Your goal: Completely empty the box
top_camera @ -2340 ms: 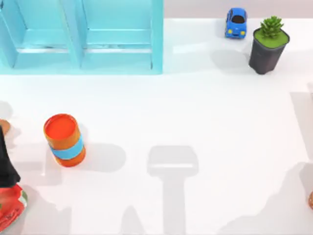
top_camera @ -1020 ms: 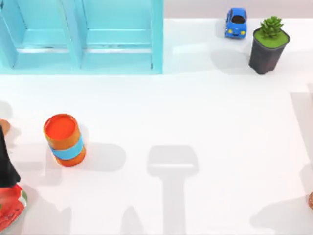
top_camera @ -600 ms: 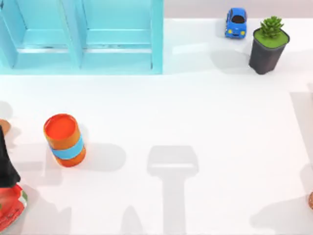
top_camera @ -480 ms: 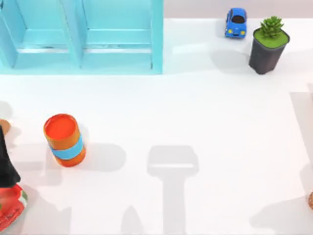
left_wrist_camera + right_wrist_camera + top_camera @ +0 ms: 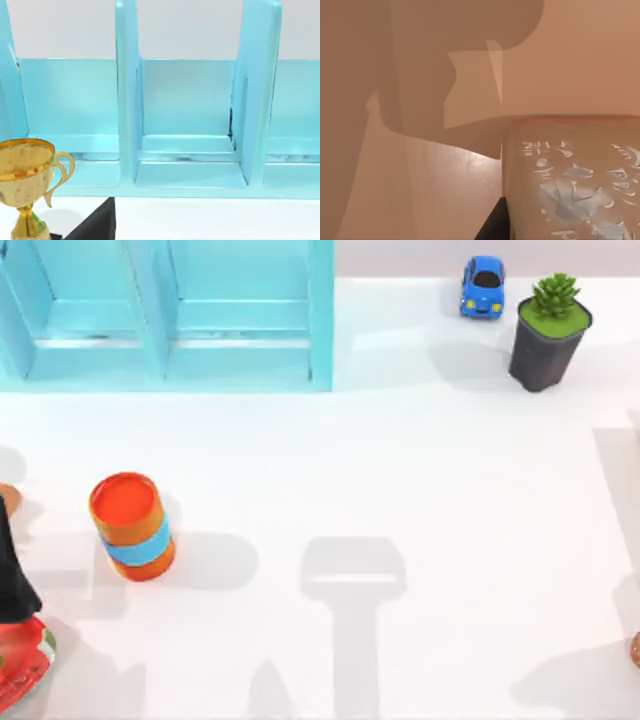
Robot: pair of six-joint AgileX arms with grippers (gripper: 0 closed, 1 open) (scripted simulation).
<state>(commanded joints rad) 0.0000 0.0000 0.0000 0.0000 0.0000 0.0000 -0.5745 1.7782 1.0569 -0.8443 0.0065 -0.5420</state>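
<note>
The right wrist view looks into the box [image 5: 570,60], with tan walls and floor under a hard-edged shadow. Inside it sits a tan rounded-edged item flecked with pale blue and white [image 5: 575,180], close to the camera. A dark part of my right gripper [image 5: 492,227] shows just beside that item. In the top view a small brown piece [image 5: 635,648] shows at the right edge. My left arm [image 5: 12,575] is a black shape at the table's left edge, and a dark part of my left gripper [image 5: 95,225] shows low in the left wrist view.
A teal shelf unit [image 5: 170,315] spans the back left. An orange can with a blue band [image 5: 131,525] stands at the left. A red and green object [image 5: 20,665] lies front left. A blue toy car [image 5: 483,285] and a potted succulent [image 5: 548,330] stand back right. A gold trophy [image 5: 25,180] stands before the shelf.
The large shadow at the front right of the table has shrunk toward the right edge since the earliest frame. The can, car, plant and left arm have stayed put.
</note>
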